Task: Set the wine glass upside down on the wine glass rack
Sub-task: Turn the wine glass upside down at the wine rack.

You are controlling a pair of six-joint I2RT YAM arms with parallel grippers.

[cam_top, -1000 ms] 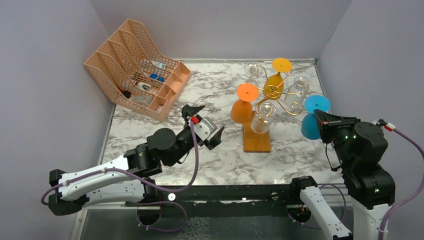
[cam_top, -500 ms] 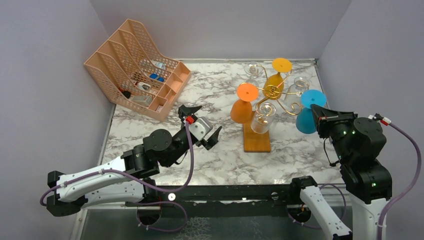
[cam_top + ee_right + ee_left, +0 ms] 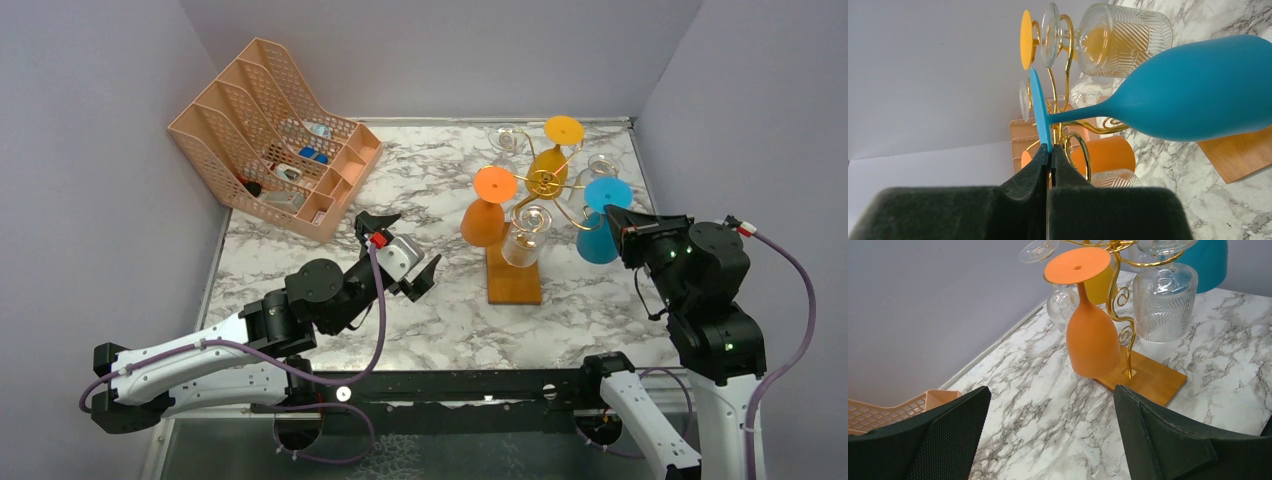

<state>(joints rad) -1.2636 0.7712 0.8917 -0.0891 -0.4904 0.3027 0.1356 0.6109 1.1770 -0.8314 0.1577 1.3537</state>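
While my right pincer [image 3: 1049, 152] clamps the foot of the inverted glass [image 3: 1198, 95] beside the rack [image 3: 513, 283], hanging is underway; next, stem into a free arm

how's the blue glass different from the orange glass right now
Colour: the blue glass is blue, the orange glass is orange. Support: the orange glass hangs from the rack with no gripper on it, while the blue glass is pinched by the rim of its foot in the shut right gripper. Place: orange is on the rack's left, blue on its right. Both are opaque, stemmed and foot-up.
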